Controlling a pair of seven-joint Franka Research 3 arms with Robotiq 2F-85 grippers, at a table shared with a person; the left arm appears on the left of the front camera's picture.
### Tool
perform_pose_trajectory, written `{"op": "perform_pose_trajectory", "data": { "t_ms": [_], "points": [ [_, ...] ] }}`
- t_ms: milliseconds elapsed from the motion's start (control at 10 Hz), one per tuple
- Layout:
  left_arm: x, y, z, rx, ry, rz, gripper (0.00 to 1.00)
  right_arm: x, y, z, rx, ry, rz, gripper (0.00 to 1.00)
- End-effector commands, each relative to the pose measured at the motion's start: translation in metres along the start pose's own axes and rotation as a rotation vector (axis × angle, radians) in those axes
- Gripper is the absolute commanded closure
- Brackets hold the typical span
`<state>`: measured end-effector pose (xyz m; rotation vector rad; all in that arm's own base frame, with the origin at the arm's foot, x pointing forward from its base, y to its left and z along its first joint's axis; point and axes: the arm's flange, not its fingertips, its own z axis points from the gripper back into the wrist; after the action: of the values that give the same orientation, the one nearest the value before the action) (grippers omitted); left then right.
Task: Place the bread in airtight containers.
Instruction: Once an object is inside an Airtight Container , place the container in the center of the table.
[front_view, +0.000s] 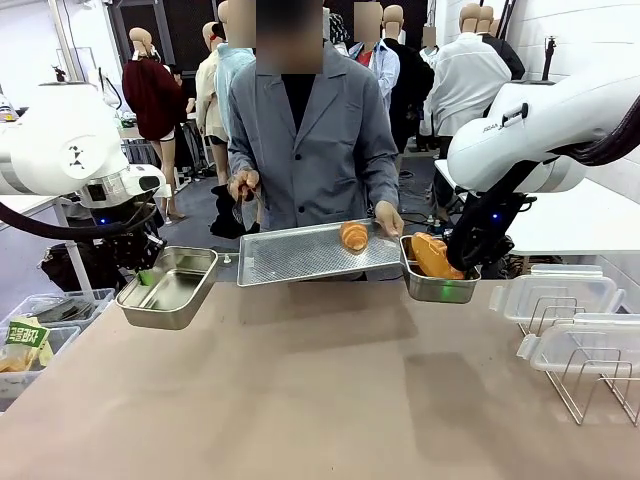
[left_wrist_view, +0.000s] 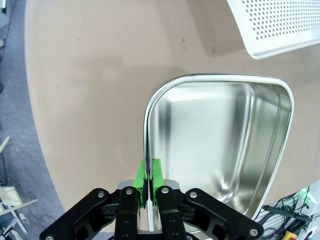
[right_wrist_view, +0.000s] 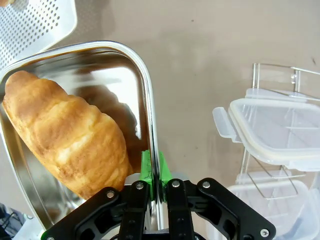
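Near part of the table (front_view: 300, 400) is bare w/ lots of room; lids (front_view: 555, 292) on the wire rack (front_view: 590, 385) crowd the right. Left gripper (left_wrist_view: 150, 176) is pinched on the empty tub (left_wrist_view: 220, 150) rim and right gripper (right_wrist_view: 154, 171) on the other tub (right_wrist_view: 142, 75) rim w/ 1 croissant (right_wrist_view: 65, 132) inside, so approx half done. Far back, 2nd croissant (front_view: 354, 236) sits on the tray (front_view: 290, 255); lids not on yet.

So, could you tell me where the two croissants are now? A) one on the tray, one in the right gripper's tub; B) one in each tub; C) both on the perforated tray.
A: one croissant lies on the perforated tray, the other croissant in the tub clamped by the right gripper; the left tub is empty.
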<state>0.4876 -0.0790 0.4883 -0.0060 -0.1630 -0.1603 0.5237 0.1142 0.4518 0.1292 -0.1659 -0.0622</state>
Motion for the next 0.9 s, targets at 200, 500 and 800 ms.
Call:
{"op": "perform_pose_trajectory", "data": {
  "t_ms": [200, 500, 800],
  "points": [
    [-0.0003, 0.0011, 0.0028, 0.009, -0.007, -0.004, 1.0, -0.0045, 0.0001, 0.0005, 0.021, -0.023, 0.003, 1.0],
    [-0.0003, 0.0011, 0.0028, 0.009, -0.007, -0.004, 1.0, -0.0045, 0.0001, 0.0005, 0.021, -0.023, 0.003, 1.0],
    [-0.0003, 0.0011, 0.0028, 0.009, -0.007, -0.004, 1.0, -0.0045, 0.0001, 0.0005, 0.021, -0.023, 0.003, 1.0]
  ]
}}
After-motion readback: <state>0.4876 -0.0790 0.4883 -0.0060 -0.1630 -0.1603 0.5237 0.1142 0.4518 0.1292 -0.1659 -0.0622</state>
